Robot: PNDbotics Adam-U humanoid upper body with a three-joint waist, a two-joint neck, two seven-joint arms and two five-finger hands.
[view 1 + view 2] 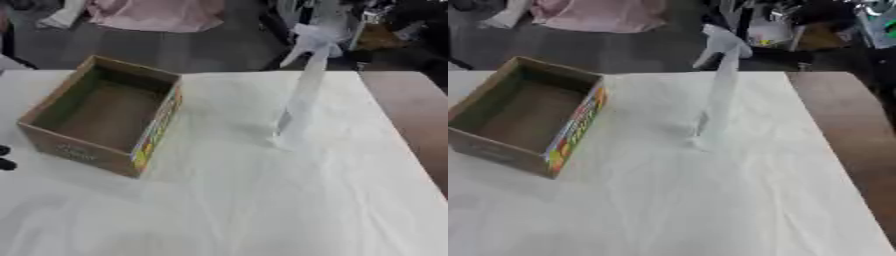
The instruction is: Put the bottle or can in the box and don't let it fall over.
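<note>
A tall, slim white spray bottle (pixel 302 97) stands upright on the white cloth, right of centre, with its trigger head at the top. An open cardboard box (pixel 156 131) with a coloured printed side sits to its left, and nothing lies inside it. A clear gap of cloth separates the bottle from the box. Only a small black part of my left hand (pixel 5 163) shows, at the left edge beside the box's near corner and touching nothing. My right hand appears in neither view.
The white cloth (pixel 262 210) covers most of the table, and bare brown wood (pixel 850 130) runs along the right side. Beyond the far edge are dark floor, a pink cloth (pixel 153 12) and clutter at the back right.
</note>
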